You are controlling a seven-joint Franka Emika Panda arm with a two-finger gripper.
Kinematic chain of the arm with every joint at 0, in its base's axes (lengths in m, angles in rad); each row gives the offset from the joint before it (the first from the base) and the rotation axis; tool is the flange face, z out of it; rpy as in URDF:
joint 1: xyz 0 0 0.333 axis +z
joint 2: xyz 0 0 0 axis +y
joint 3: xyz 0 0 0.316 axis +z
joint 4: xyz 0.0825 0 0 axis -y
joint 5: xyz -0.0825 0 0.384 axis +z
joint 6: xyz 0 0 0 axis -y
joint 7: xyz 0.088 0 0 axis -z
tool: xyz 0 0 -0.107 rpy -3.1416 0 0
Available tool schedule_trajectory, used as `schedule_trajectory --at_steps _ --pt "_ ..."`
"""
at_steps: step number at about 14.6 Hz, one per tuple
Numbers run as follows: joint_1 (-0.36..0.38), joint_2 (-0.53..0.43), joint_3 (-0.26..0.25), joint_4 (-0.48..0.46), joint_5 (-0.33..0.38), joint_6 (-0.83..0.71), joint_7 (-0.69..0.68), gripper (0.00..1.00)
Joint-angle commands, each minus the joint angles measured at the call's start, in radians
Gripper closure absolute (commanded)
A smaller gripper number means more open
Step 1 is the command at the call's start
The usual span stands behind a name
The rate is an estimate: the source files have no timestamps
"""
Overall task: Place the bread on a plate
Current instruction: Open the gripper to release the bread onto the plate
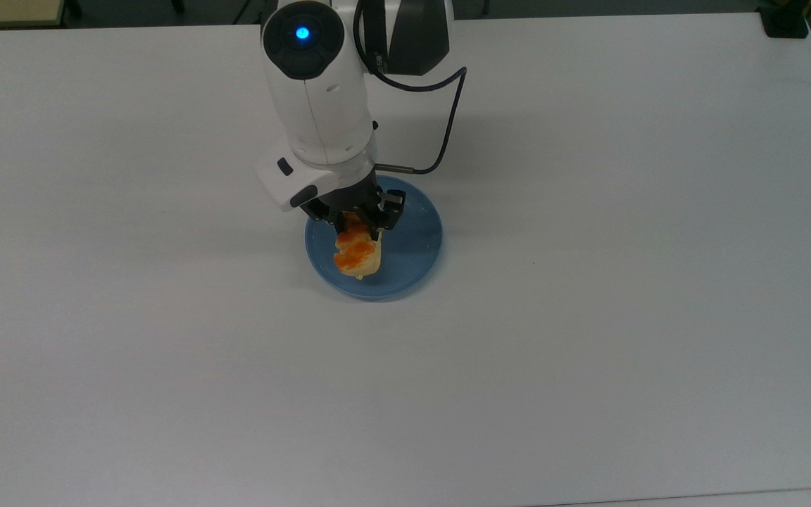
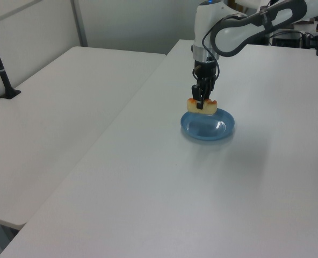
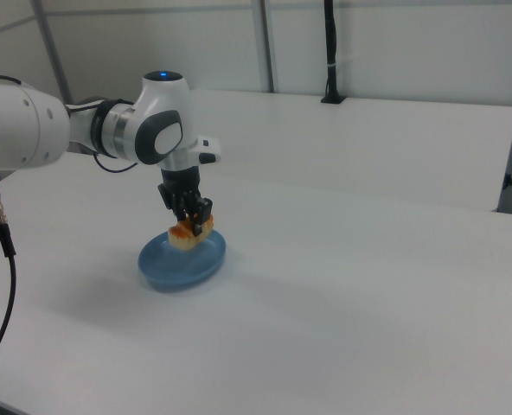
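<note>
Risk of a bounce or roll over the rim toward 7 o'clock in the top view if released from this height, since the bread [image 1: 358, 255] hangs just above the plate [image 1: 416, 236], off-centre toward that edge and not yet resting on it; a tilted drop could also leave it propped on the raised rim. Gripper [image 1: 361, 224] clamped on the loaf's upper end. Small, oblong, pale cream with orange-brown glazed patches, against a plain, shallow, light blue dish on the white table [image 1: 624, 282].
</note>
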Motion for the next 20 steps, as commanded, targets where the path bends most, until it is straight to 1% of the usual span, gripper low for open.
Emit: schedule_trajectory --at_steps 1,4,7,8,9,10,15,18,20 --pt "0.036 -0.017 -0.004 -0.049 -0.033 0.03 0.017 0.54" --pt "0.055 -0.012 -0.004 -0.064 -0.047 0.039 0.017 0.54" --pt "0.067 0.021 -0.004 -0.064 -0.059 0.093 0.047 0.54" --pt "0.065 0.024 -0.004 -0.064 -0.073 0.101 0.054 0.38" --pt "0.065 0.026 -0.004 -0.064 -0.085 0.102 0.057 0.03" --pt "0.065 0.026 -0.004 -0.064 -0.087 0.102 0.061 0.0" --pt "0.058 0.02 -0.004 -0.06 -0.087 0.093 0.061 0.0" --pt "0.036 -0.034 -0.01 -0.055 -0.085 0.043 0.069 0.0" --pt "0.01 -0.084 -0.013 -0.031 -0.082 -0.053 0.077 0.0"
